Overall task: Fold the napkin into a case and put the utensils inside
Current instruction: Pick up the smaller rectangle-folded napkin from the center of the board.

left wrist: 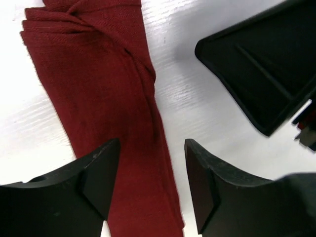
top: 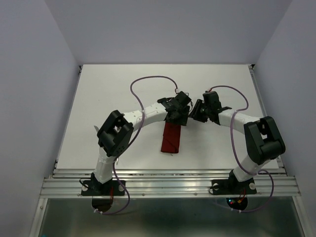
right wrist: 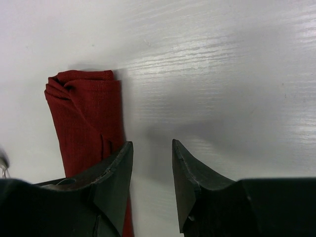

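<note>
Napkin (top: 171,138), dark red and folded to a narrow strip, lies on the white table (top: 98,89) in the top view. The left gripper (top: 177,112) and right gripper (top: 200,112) are close together over its far end.

Left wrist view: the left gripper (left wrist: 150,185) hangs over the cloth, jaws wide apart, gripping nothing.

Right wrist view: the right gripper (right wrist: 152,182) stands part open and empty, with bare table between its jaws and the strip just beside them.

The far end of the napkin (top: 171,139) hides beneath the left gripper (top: 177,114) — beside the napkin, a blurred silvery sliver (right wrist: 3,165) is cut off.
</note>
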`<state>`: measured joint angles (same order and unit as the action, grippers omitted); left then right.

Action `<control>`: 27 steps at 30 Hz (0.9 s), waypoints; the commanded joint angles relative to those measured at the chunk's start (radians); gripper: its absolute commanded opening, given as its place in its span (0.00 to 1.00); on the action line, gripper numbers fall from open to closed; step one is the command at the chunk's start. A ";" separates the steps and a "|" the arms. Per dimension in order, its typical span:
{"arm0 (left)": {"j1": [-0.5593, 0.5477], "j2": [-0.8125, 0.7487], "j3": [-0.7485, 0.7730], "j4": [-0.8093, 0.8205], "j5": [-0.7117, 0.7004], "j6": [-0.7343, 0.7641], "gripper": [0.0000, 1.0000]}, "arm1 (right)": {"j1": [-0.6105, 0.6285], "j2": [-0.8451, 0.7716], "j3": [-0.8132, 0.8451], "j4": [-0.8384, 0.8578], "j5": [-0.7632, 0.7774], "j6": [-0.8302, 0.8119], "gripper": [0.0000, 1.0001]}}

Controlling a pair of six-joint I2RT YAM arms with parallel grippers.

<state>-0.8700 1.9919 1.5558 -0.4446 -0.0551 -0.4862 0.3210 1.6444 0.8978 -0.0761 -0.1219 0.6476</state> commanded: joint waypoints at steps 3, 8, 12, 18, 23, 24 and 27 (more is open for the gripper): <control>-0.050 0.062 0.118 -0.101 -0.132 0.000 0.68 | -0.002 -0.006 0.027 0.012 0.002 -0.022 0.44; -0.081 0.114 0.164 -0.146 -0.192 0.000 0.65 | -0.011 -0.023 0.009 0.010 0.022 -0.022 0.44; -0.095 0.136 0.178 -0.155 -0.213 0.001 0.55 | -0.048 -0.050 -0.023 0.009 0.019 -0.022 0.46; -0.113 0.183 0.211 -0.181 -0.253 0.005 0.54 | -0.108 -0.103 -0.088 0.010 0.008 -0.034 0.47; -0.121 0.217 0.221 -0.195 -0.278 0.008 0.54 | -0.129 -0.126 -0.109 0.006 0.004 -0.040 0.47; -0.124 0.231 0.227 -0.198 -0.287 0.008 0.53 | -0.129 -0.126 -0.111 0.006 0.002 -0.040 0.46; -0.126 0.258 0.234 -0.207 -0.299 0.018 0.47 | -0.138 -0.126 -0.111 0.006 -0.001 -0.039 0.46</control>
<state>-0.9867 2.2147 1.7523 -0.6106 -0.3035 -0.4801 0.1898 1.5505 0.7944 -0.0856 -0.1211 0.6247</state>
